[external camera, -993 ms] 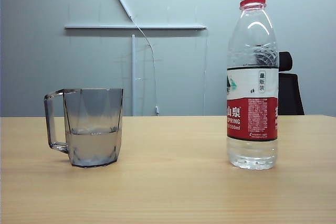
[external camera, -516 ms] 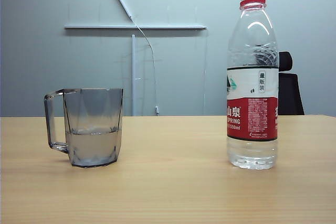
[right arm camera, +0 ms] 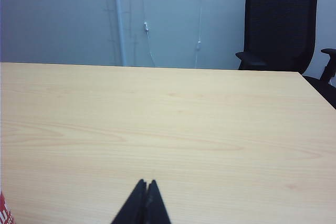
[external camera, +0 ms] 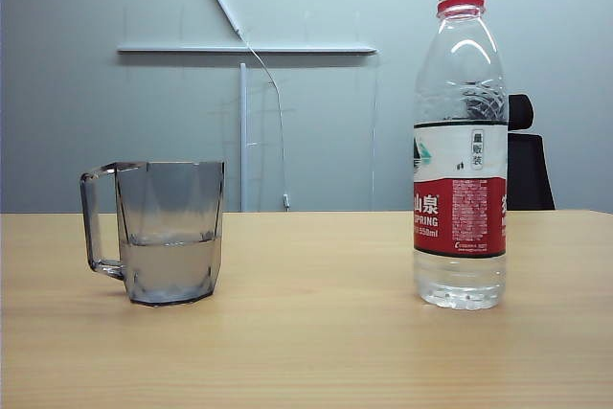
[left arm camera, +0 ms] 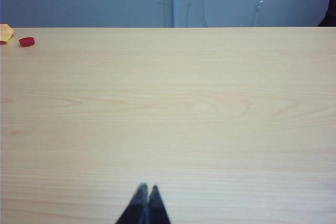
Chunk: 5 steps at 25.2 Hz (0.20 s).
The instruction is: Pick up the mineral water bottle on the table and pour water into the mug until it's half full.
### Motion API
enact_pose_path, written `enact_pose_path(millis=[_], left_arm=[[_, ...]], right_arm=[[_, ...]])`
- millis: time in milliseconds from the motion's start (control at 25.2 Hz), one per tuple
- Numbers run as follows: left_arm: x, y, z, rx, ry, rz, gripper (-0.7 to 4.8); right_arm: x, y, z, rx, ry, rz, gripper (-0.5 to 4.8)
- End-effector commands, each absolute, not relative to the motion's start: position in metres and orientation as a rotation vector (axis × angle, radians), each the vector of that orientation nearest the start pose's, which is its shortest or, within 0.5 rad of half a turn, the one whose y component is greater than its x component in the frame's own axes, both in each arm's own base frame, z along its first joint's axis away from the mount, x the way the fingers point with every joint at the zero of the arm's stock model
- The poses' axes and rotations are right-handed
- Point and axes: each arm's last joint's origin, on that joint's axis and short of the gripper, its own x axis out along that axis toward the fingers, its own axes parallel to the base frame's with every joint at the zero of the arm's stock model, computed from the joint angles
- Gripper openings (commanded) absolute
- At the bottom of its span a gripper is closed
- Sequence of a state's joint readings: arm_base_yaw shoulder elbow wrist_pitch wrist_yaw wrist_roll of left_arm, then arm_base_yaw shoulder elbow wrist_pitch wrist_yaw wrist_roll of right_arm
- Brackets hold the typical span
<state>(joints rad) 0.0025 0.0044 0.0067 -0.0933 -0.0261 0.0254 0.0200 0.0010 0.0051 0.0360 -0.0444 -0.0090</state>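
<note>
The mineral water bottle (external camera: 461, 150) stands upright and uncapped on the right of the table (external camera: 316, 332), with a little water (external camera: 460, 291) left at its base. The smoky grey mug (external camera: 170, 232) stands on the left, handle to the left, with water (external camera: 170, 267) in its lower part. Neither gripper shows in the exterior view. My left gripper (left arm camera: 148, 188) is shut over bare tabletop with nothing in it. The right gripper (right arm camera: 147, 183) is shut too and holds nothing; a sliver of the bottle's red label (right arm camera: 4, 211) shows at the picture's edge beside it.
A red bottle cap (left arm camera: 26, 41) and a yellow scrap (left arm camera: 5, 32) lie near the table's far edge in the left wrist view. A black office chair (right arm camera: 281, 22) stands behind the table's far right corner. A grey wall runs behind.
</note>
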Motion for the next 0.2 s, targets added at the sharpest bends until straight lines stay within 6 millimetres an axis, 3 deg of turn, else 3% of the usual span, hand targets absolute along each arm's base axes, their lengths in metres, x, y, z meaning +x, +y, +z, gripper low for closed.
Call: enact_pose_path(millis=[40,199], left_arm=[[0.0972,0.0008,0.1579,0.023,0.082,0.023,-0.02],[0.0972,0.0008,0.1579,0.023,0.082,0.023,-0.02]], right_arm=[[0.0974,0.0031,0.1692,-0.012,-0.058,0.06,-0.05],[0.0974,0.0031,0.1692,-0.012,-0.058,0.06,-0.05]])
